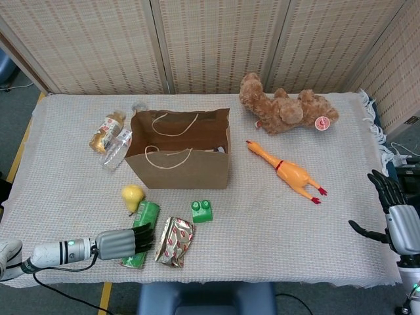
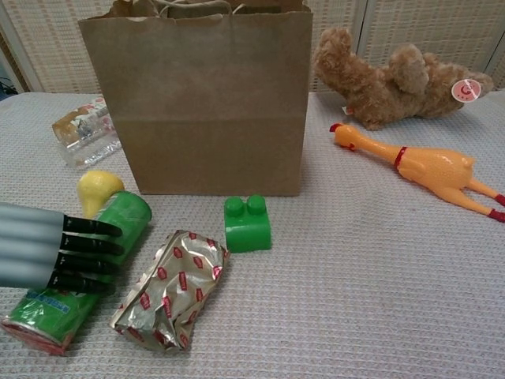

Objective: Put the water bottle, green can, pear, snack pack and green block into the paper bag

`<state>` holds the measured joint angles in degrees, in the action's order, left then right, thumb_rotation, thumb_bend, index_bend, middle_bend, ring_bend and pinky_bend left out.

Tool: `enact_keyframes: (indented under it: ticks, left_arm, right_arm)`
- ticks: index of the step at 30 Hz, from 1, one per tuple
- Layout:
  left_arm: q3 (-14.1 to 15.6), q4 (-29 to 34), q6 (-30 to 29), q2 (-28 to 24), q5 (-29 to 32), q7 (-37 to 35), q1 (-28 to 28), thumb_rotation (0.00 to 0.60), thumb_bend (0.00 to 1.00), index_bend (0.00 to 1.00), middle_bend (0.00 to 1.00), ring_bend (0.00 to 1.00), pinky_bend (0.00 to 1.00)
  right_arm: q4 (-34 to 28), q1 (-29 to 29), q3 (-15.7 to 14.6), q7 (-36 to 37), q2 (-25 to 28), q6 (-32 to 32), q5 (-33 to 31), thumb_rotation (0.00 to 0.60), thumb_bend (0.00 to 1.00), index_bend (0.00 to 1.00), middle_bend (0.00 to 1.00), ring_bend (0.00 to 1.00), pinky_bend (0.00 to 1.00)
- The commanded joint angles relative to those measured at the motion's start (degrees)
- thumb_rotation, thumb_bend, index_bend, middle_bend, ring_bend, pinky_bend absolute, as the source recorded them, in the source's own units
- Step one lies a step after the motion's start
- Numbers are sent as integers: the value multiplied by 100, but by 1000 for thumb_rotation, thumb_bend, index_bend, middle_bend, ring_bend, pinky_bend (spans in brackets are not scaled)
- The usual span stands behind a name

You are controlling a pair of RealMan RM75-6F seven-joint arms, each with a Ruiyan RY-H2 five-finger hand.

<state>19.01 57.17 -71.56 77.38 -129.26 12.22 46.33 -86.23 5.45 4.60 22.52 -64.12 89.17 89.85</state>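
Observation:
My left hand (image 1: 121, 241) lies near the table's front left edge, its fingers (image 2: 88, 246) closed around the lying green can (image 1: 142, 221). The yellow pear (image 1: 132, 195) sits just behind the can. Right of the can lies the foil snack pack (image 1: 174, 241), a small gap between them. Behind it stands the green block (image 1: 202, 210). The paper bag (image 1: 178, 161) stands open in the middle. The clear water bottle (image 1: 117, 149) lies at its left. My right hand (image 1: 396, 220) hovers off the table's right edge, fingers spread, empty.
A brown-labelled bottle (image 1: 106, 131) lies beside the water bottle. A teddy bear (image 1: 285, 110) and a rubber chicken (image 1: 289, 172) lie right of the bag. Folding screens stand behind the table.

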Motion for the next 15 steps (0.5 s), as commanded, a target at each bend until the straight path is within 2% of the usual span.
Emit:
enact_keyframes:
  ticks: [1, 6, 10, 15]
  left_arm:
    - [15, 166, -128, -279, 66, 58, -3, 600, 646, 620, 672, 581, 694]
    - [147, 348, -314, -831, 139, 22, -97, 600, 652, 623, 680, 604, 711]
    - [284, 300, -375, -1078, 113, 59, -211, 600, 656, 631, 687, 628, 728]
    - [218, 262, -629, -1344, 311, 103, -430, 600, 659, 636, 693, 631, 731]
  right_arm:
    - [3, -4, 1, 3, -3, 9, 2, 600, 57, 0, 0, 0, 0]
    - [13, -7, 5, 6, -11, 21, 6, 600, 58, 0, 0, 0, 0]
    - [17, -10, 5, -13, -19, 36, 19, 600, 57, 0, 0, 0, 0]
    - [25, -18, 10, -30, -34, 57, 19, 600, 57, 0, 0, 0, 0]
